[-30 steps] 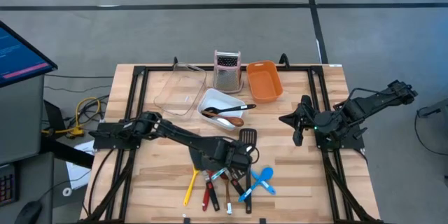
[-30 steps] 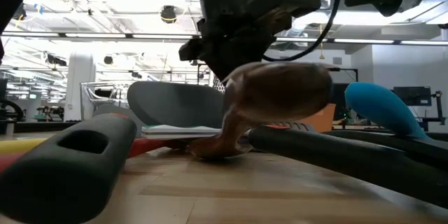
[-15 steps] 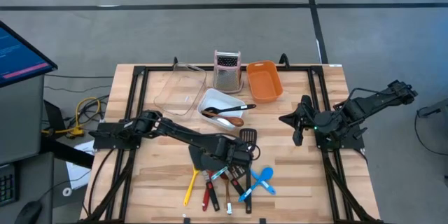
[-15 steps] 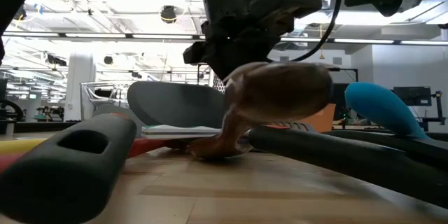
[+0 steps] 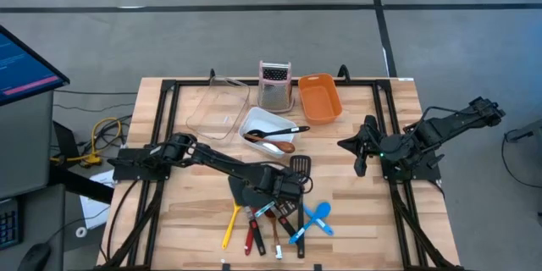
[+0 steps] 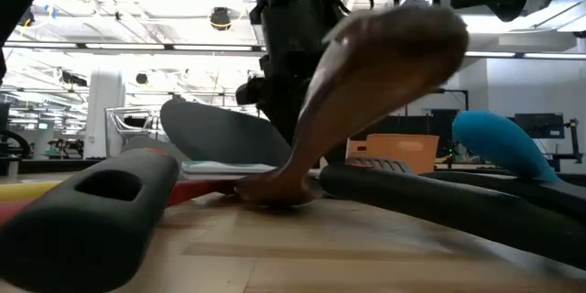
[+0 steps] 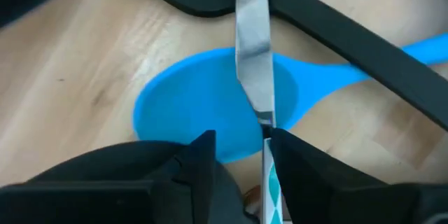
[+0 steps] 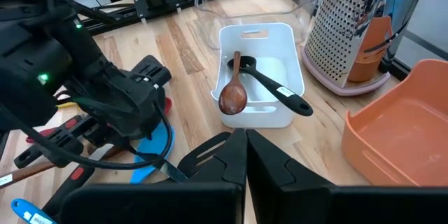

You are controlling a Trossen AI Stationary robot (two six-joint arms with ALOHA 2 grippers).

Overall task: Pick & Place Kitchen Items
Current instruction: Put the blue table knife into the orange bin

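A pile of kitchen items lies near the table's front edge: a yellow-handled tool [image 5: 230,224], a red-handled one [image 5: 251,230], black spatulas [image 5: 243,190], a slotted turner [image 5: 300,166] and blue spoons [image 5: 318,214]. My left gripper [image 5: 286,193] stands over the pile, pointing down, open. Its fingers stand on either side of a steel shaft [image 7: 252,49] that lies across a blue spoon's bowl [image 7: 196,105]. In the low view a brown spoon [image 6: 385,55] stands tipped up. My right gripper [image 8: 245,143] hovers shut at the right, holding nothing. My left gripper comes from above with its fingers astride the steel shaft where it joins a teal-patterned handle [image 7: 269,182]. The shaft runs close along the inner side of one finger [image 7: 297,164]. Whether that finger touches it, I cannot tell.
At the back stand a clear tub [image 5: 218,110], a steel grater with a pink top [image 5: 274,86] and an orange tub [image 5: 320,97]. A white tub [image 8: 260,63] in front of them holds a wooden spoon and a black utensil. Bare wood lies between the pile and the right arm.
My left gripper has sunk toward the pile. In the low view the brown spoon's handle end has tipped upward, while its lower end stays on the table.
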